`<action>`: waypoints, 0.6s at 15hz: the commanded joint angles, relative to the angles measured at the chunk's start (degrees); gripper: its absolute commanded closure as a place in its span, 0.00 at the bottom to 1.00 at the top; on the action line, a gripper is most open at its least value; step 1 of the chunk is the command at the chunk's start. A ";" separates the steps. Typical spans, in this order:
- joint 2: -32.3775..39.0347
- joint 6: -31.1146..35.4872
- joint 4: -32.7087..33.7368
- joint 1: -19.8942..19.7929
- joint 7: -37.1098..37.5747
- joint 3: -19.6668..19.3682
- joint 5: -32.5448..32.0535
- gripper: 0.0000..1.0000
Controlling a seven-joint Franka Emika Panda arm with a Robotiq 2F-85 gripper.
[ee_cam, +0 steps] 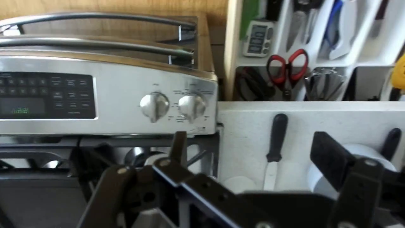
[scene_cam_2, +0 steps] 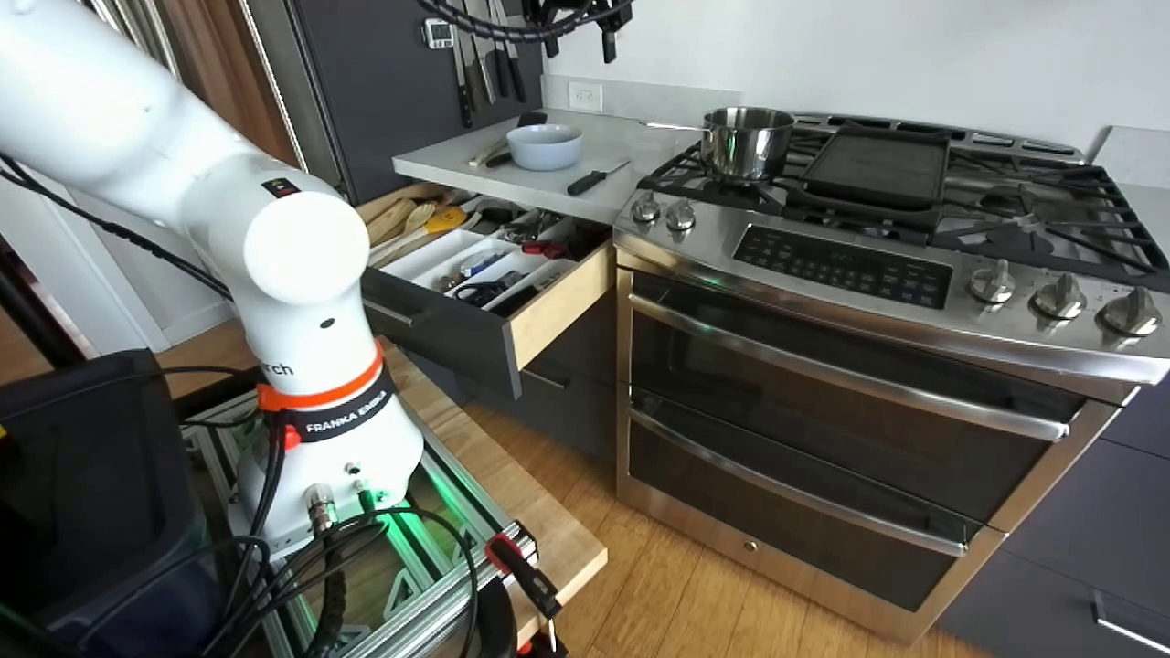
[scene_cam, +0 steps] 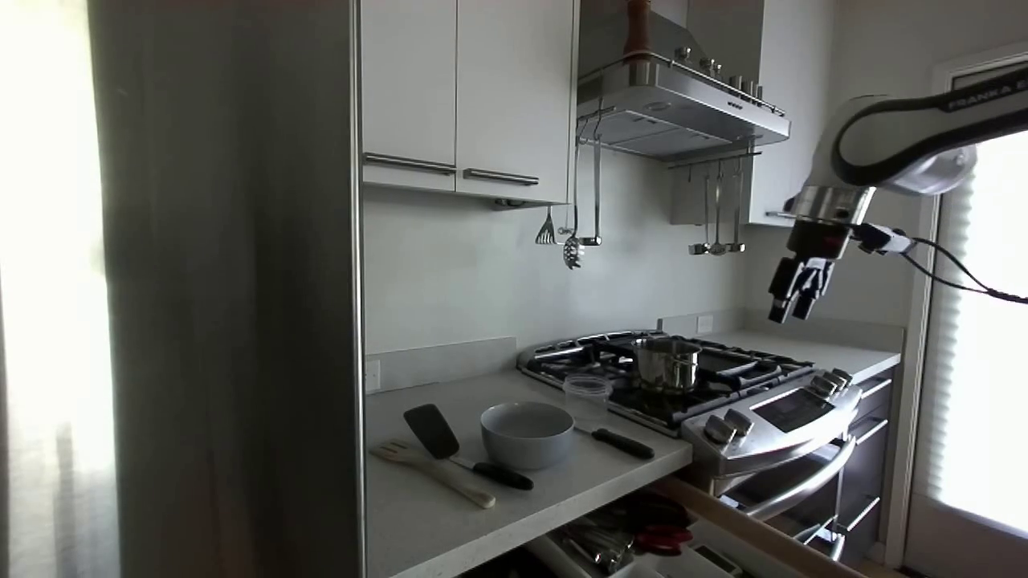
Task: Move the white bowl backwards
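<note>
The white bowl (scene_cam: 528, 449) stands upright on the grey counter between the stove and the tall fridge side. It also shows in an exterior view (scene_cam_2: 545, 151) and, partly hidden behind a finger, at the right of the wrist view (ee_cam: 314, 177). Its inside looks empty. My gripper (scene_cam: 790, 311) hangs high in the air, well above the counter and apart from the bowl. In the wrist view (ee_cam: 250, 139) its two fingers are wide apart with nothing between them. Its fingers also show at the top edge of an exterior view (scene_cam_2: 580, 46).
A black spatula (scene_cam: 434, 433) and wooden fork (scene_cam: 438, 474) lie beside the bowl. A black-handled knife (scene_cam: 622, 443) and clear tub (scene_cam: 588, 401) lie stoveward. A steel pot (scene_cam_2: 745, 146) stands on the stove (scene_cam_2: 859, 247). An open utensil drawer (scene_cam_2: 562, 311) juts out below the counter.
</note>
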 commanded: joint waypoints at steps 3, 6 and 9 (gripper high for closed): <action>18.81 -12.31 22.08 3.88 7.89 4.29 14.14 0.00; 17.67 -10.85 21.05 3.03 6.51 6.20 15.30 0.00; 23.87 -11.71 27.35 3.92 6.55 7.27 17.56 0.00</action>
